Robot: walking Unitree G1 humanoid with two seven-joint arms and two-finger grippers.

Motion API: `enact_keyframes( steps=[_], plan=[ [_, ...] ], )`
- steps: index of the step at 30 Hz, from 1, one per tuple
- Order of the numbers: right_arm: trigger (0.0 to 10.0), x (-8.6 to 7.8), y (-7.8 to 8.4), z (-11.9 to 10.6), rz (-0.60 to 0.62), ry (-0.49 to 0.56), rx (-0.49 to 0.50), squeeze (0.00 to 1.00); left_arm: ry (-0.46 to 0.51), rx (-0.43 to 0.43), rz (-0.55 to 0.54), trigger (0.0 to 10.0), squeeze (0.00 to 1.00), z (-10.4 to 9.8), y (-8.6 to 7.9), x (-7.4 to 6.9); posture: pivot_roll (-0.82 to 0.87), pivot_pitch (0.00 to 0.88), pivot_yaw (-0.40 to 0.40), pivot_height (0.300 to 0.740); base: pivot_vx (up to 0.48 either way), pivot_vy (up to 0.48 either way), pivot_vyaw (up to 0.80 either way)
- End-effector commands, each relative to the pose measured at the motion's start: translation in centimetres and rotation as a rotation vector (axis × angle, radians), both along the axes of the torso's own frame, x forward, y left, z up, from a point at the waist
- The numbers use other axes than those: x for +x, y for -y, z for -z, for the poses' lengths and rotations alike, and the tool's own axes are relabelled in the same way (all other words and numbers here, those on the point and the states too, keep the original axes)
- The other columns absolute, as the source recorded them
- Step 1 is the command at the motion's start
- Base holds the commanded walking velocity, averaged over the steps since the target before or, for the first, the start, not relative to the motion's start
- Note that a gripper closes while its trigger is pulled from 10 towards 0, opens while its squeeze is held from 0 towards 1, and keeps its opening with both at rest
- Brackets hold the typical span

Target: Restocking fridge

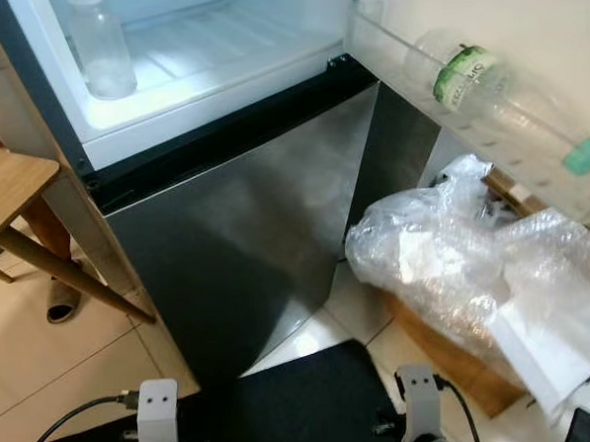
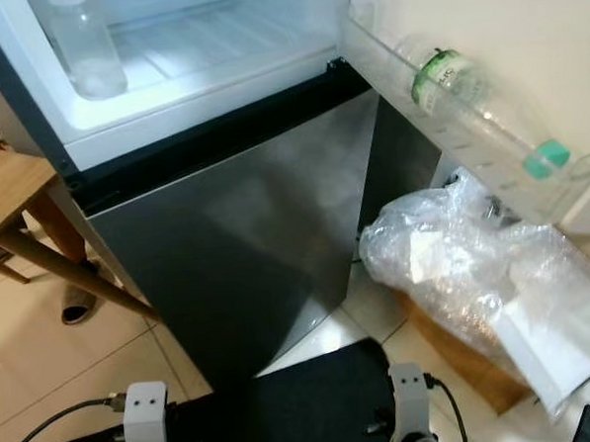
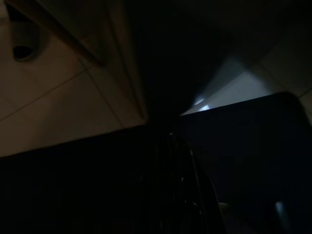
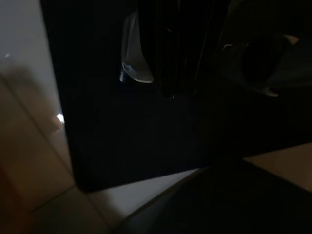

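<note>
Fridge (image 1: pixel 246 233) stands before the robot with its upper compartment open and its grey lower door closed, and the restocking looks partly done. Farthest to the left, a wooden bench (image 1: pixel 6 192) juts in over the tiled floor (image 1: pixel 44 343), with a slipper (image 1: pixel 63 297) lying just under its slanted leg. Inside the lit upper compartment, a clear plastic bottle (image 1: pixel 101 48) stands upright on the white shelf near its left wall. Further right, the open door's rack (image 1: pixel 406 72) carries a second bottle with a green label (image 1: pixel 465 73) and a teal cap, lying tilted along the rack. Below that door, a heap of bubble wrap and plastic (image 1: pixel 455 252) rests in a cardboard box on the floor; whether more stock waits in it cannot be made out. So two bottles appear to be placed, and what remains is uncertain. Both arms hang low, their white wrists at the bottom edge of the head views above a black mat. The left gripper (image 3: pixel 183 161) and right gripper (image 4: pixel 170 53) are dark shapes over that mat; whether either is released or clenched I cannot tell, and nothing is seen in them.
</note>
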State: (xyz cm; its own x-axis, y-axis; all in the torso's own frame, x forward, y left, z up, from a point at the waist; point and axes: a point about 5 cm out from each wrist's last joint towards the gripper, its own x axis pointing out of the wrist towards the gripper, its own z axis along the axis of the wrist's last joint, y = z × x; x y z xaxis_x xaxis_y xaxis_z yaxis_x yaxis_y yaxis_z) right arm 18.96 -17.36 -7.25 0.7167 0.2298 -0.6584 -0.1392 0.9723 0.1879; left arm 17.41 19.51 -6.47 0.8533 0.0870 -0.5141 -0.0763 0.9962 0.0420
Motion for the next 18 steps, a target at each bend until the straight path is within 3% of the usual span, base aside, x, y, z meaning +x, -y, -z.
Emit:
enact_keyframes(
  steps=[1,12,15,16,18],
  plan=[
    [10.0,-0.47,0.43,0.23,0.009,-0.019,-0.011,0.0,-0.032,-0.025,-0.021,10.0,0.0,0.49,0.3,-0.65,-0.12,0.105,-0.009,0.74,0.0,0.0,0.0],
    [10.0,-0.66,0.2,0.33,0.005,-0.019,-0.007,0.0,-0.039,-0.019,-0.018,10.0,0.0,0.5,-0.33,-0.8,-0.13,0.102,-0.002,0.74,0.0,0.0,0.0],
    [10.0,-0.76,0.15,0.38,0.01,-0.021,-0.002,0.0,-0.035,-0.016,0.005,10.0,0.0,0.44,-0.41,-0.79,-0.13,0.102,0.002,0.74,0.0,0.0,0.0],
    [10.0,-1.2,0.73,0.63,0.013,-0.049,-0.039,0.0,-0.024,-0.005,0.097,10.0,0.0,0.24,-0.24,-0.58,-0.13,0.103,0.002,0.74,0.0,0.0,0.0],
    [10.0,-1.2,0.73,0.63,0.013,-0.049,-0.039,0.0,-0.024,-0.005,0.097,10.0,0.0,0.24,-0.24,-0.58,-0.13,0.103,0.002,0.74,0.0,0.0,0.0]
  ],
)
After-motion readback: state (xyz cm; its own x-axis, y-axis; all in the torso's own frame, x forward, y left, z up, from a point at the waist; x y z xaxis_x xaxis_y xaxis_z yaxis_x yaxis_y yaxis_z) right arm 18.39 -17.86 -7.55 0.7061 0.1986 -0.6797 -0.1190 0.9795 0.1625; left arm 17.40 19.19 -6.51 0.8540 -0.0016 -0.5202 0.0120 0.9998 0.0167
